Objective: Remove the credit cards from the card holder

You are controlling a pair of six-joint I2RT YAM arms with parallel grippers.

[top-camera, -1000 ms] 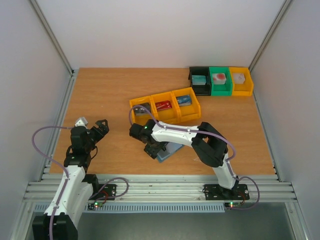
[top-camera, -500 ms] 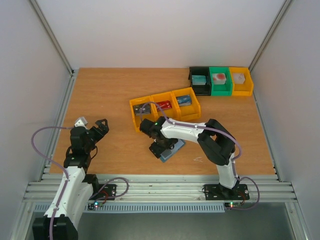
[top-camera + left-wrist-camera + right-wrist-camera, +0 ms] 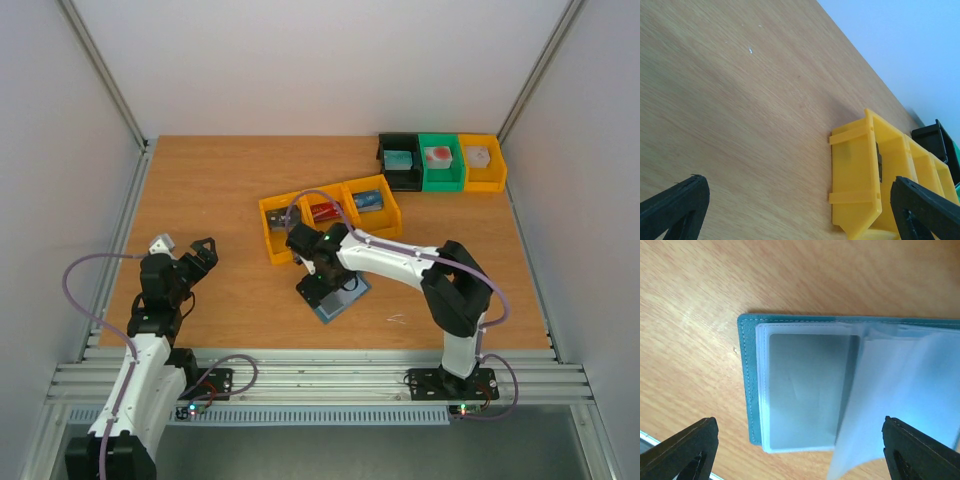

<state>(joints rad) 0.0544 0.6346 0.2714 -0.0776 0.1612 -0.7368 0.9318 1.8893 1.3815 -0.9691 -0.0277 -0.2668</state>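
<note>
Over card holder (image 3: 805, 390), right gripper (image 3: 322, 286) spread wide, empty; left gripper (image 3: 185, 246) spread too

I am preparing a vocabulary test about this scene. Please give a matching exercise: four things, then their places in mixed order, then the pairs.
Things: 1 red card; 2 blue card; 3 card holder; 4 teal block.
Places: A black bin; B table, below the right gripper; C middle bin of the yellow trio; D end bin of the yellow trio, nearest the black bin.
Pairs: 1-C; 2-D; 3-B; 4-A.
</note>
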